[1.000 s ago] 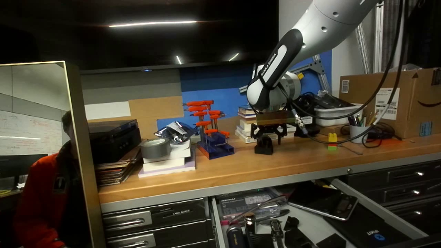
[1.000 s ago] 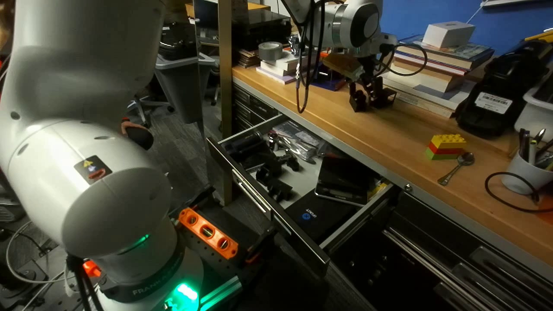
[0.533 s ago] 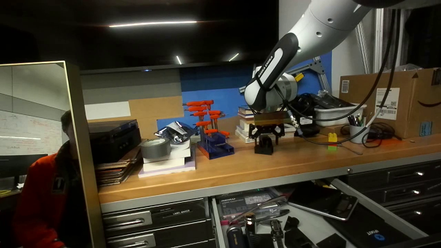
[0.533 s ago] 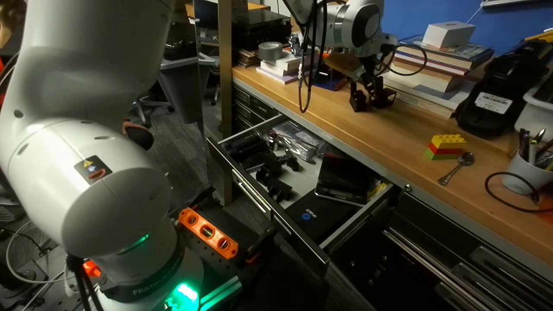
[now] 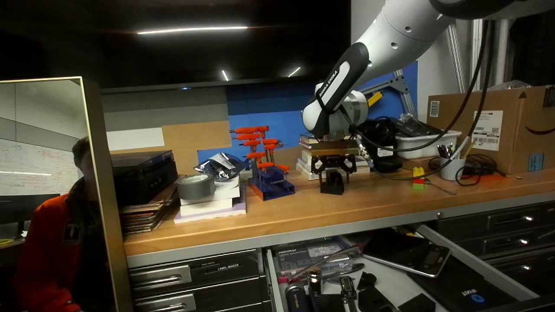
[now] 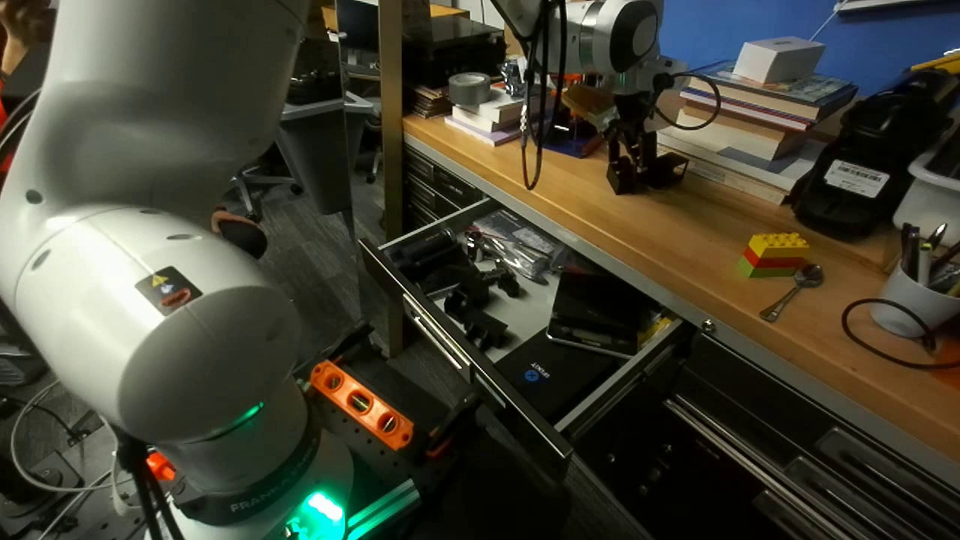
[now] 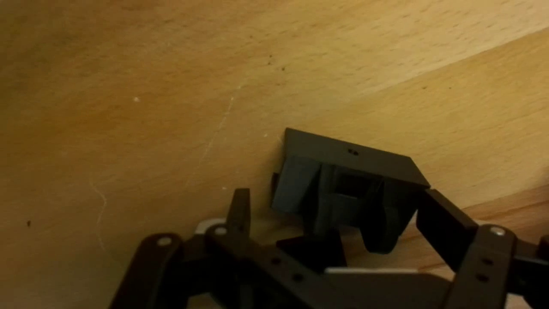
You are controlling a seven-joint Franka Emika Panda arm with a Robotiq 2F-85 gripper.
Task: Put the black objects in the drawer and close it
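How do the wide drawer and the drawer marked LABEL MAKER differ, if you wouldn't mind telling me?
The wide drawer is pulled out, whereas the label maker drawer is shut. The wide drawer shows tools inside; whatever the label maker drawer holds is hidden. Both sit beneath the wooden bench top and have dark fronts with silver handles.

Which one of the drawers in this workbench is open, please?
The wide drawer, pulled out so that its inside shows. Beside it, the narrower drawers show only closed fronts; one is labelled LABEL MAKER.
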